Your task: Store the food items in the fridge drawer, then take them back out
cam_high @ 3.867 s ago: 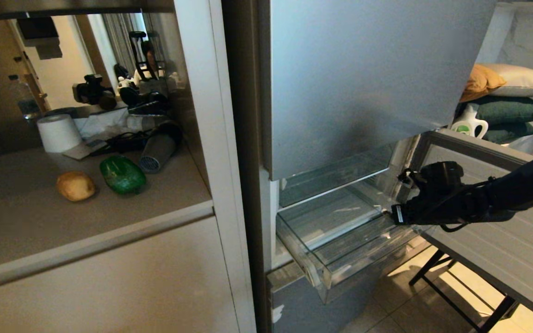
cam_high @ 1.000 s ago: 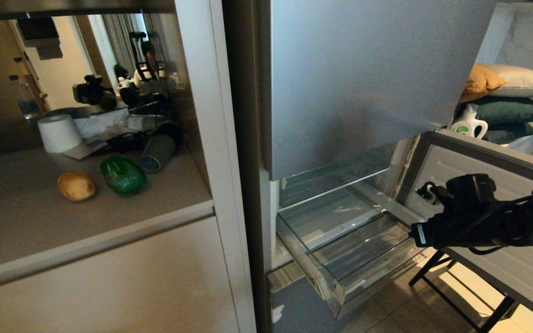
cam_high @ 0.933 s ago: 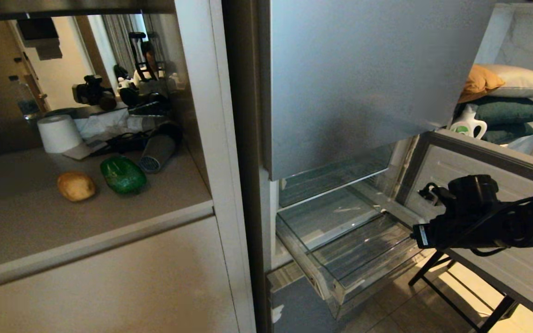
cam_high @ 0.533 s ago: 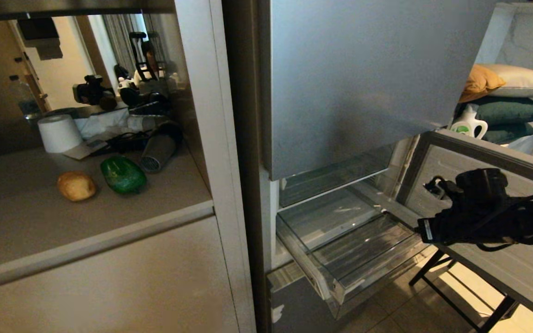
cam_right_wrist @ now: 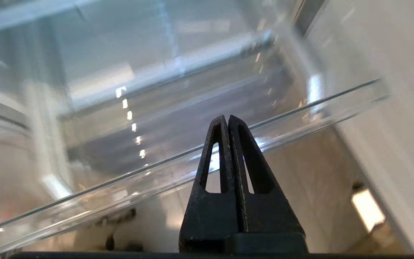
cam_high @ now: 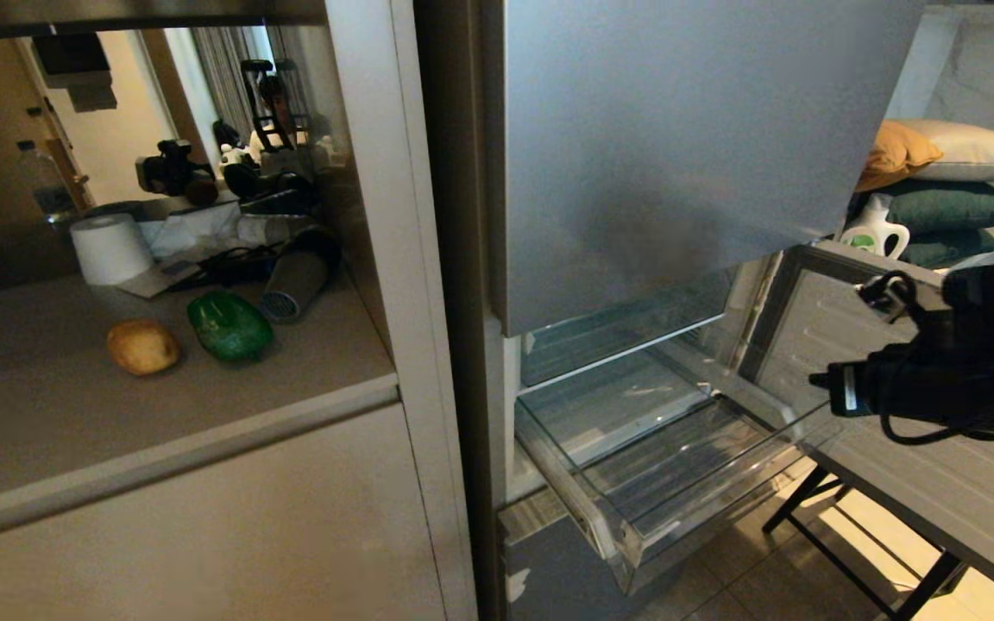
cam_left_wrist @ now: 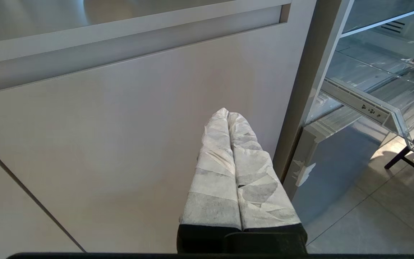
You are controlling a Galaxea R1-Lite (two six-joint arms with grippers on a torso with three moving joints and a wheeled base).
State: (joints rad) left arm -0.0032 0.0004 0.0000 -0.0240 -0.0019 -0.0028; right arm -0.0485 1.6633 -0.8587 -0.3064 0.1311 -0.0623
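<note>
Two food items lie on my table at left: one potato (cam_high: 142, 347), one green pepper (cam_high: 229, 325) just beside it, clutter behind. One fridge drawer (cam_high: 613, 539) stands pulled out, bare, open room above. My right pincer (cam_high: 818, 379) hovers right of its rim, shut, holding nothing; my left pincer (cam_left_wrist: 227, 113) is shut too.

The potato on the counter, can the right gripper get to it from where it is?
Probably not yet. The right gripper is shut beside the drawer, and the cabinet's upright panel stands between it and the potato.
</note>
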